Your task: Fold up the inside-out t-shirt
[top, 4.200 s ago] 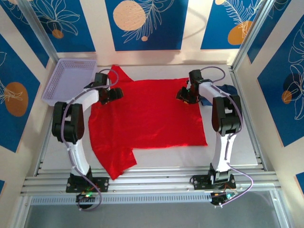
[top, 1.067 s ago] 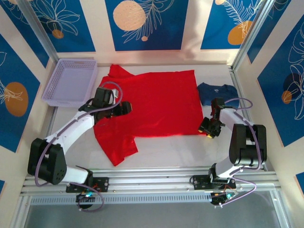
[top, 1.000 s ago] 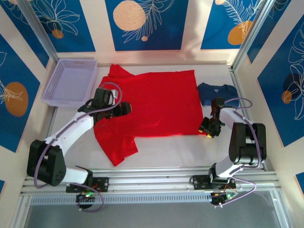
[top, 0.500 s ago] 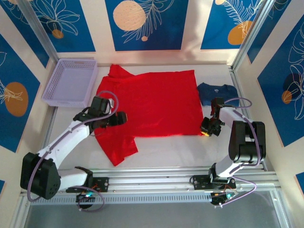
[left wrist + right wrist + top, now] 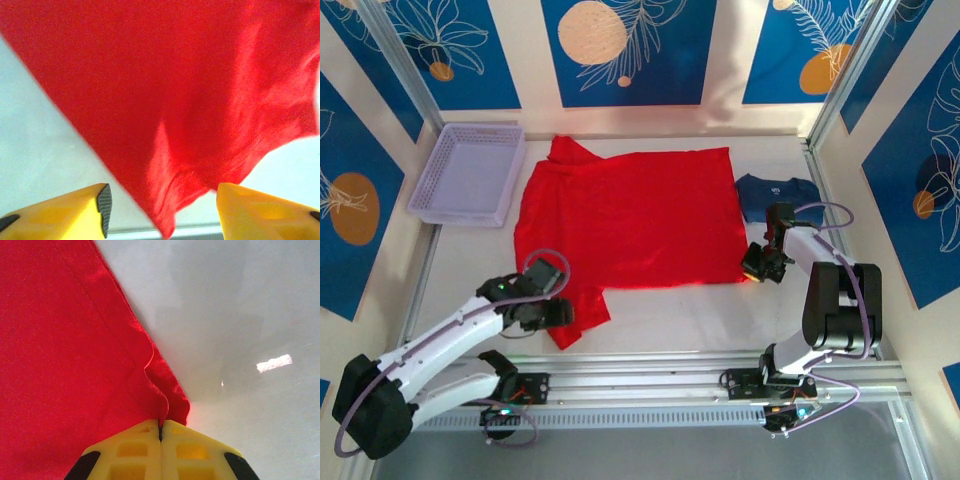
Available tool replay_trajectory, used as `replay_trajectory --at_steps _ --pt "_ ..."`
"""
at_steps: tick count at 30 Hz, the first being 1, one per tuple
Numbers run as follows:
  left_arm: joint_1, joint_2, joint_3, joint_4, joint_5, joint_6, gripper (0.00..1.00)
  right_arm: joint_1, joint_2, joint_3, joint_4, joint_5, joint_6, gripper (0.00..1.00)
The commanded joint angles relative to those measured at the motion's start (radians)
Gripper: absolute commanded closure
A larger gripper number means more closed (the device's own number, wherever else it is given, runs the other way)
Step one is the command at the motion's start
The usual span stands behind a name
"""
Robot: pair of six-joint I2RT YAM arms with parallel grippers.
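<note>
A: Surface and room?
B: Pale desk (image 5: 660, 315), bare along 6 o'clock. Aluminium rails (image 5: 640, 378) at the near edge. Blue wall panels (image 5: 625, 50) with orange discs and white leaf outlines on three sides. Lavender mesh basket (image 5: 438, 175) at 10 o'clock, dark navy garment (image 5: 775, 190) at 2 o'clock.

A: Task item?
B: Red t-shirt (image 5: 640, 215) spread flat from centre toward 12 o'clock. One sleeve at 11, the other trailing to 7. Touching or just beside the navy garment; cannot tell which.

A: Grippers?
B: Right gripper (image 5: 757, 268) at the hem corner, 4 o'clock. In the wrist view, fingers (image 5: 135, 440) pressed together, with the hem corner pinched in the seam between them. Left gripper (image 5: 552, 313) over the 7 o'clock sleeve, yellow fingers (image 5: 75, 210) apart, sleeve tip lying between them. Contact with the cloth unclear.

A: Hidden or hard to read?
B: Part of the near sleeve covered by the left gripper from above. Pale print on the navy garment too small to read. Cloth edge blurred in the left wrist view. Hem corner itself lost inside the right gripper's closed tips.
</note>
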Motion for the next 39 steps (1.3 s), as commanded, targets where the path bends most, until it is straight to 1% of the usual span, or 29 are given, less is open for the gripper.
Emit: replay_trajectory --at_steps 1,3,6,8,11,13,15,17,21,24,27,31,34,36,39 --pt "-0.043 0.000 -0.033 -0.081 -0.019 -0.129 0.48 0.006 -0.018 -0.007 0.006 -0.038 -0.005 1.00" --pt "-0.058 0.014 -0.057 -0.066 -0.001 -0.136 0.51 0.006 -0.020 -0.010 0.008 -0.040 -0.005 1.00" --pt "-0.060 0.022 -0.093 0.017 0.074 -0.145 0.52 0.006 -0.030 -0.012 0.009 -0.044 -0.006 1.00" --pt "-0.061 0.035 -0.111 0.053 0.101 -0.153 0.52 0.006 -0.034 -0.013 0.008 -0.045 -0.006 1.00" --pt "-0.064 0.053 -0.121 0.051 0.082 -0.141 0.57 0.006 -0.037 -0.013 0.008 -0.045 -0.008 1.00" --pt "-0.064 0.059 -0.135 0.087 0.090 -0.141 0.59 0.006 -0.037 -0.013 0.006 -0.045 -0.007 1.00" --pt "-0.063 0.080 -0.147 0.121 0.102 -0.137 0.63 0.008 -0.037 -0.012 0.003 -0.042 -0.006 1.00" --pt "-0.065 0.101 -0.156 0.134 0.101 -0.129 0.67 0.008 -0.040 -0.015 0.001 -0.039 -0.004 1.00" --pt "-0.066 0.109 -0.175 0.143 0.064 -0.119 0.79 0.008 -0.037 -0.024 0.006 -0.039 -0.002 1.00" --pt "-0.065 0.114 -0.183 0.156 0.047 -0.117 0.92 0.009 -0.038 -0.023 0.006 -0.039 0.000 1.00" --pt "-0.064 0.099 -0.170 0.138 0.036 -0.116 1.00 0.008 -0.047 -0.027 0.003 -0.038 -0.002 1.00" --pt "-0.055 0.003 -0.107 0.039 -0.018 -0.110 1.00 0.008 -0.068 -0.021 -0.006 -0.048 -0.005 1.00" --pt "0.001 -0.077 -0.045 -0.018 -0.040 -0.078 1.00 0.000 -0.087 -0.007 -0.013 -0.051 -0.012 1.00" --pt "0.069 -0.100 -0.002 -0.030 -0.029 -0.030 1.00 -0.007 -0.088 -0.002 -0.001 -0.061 -0.014 1.00" --pt "0.180 -0.084 0.056 -0.015 0.015 0.059 1.00 -0.009 -0.061 0.018 0.004 -0.084 -0.014 1.00"
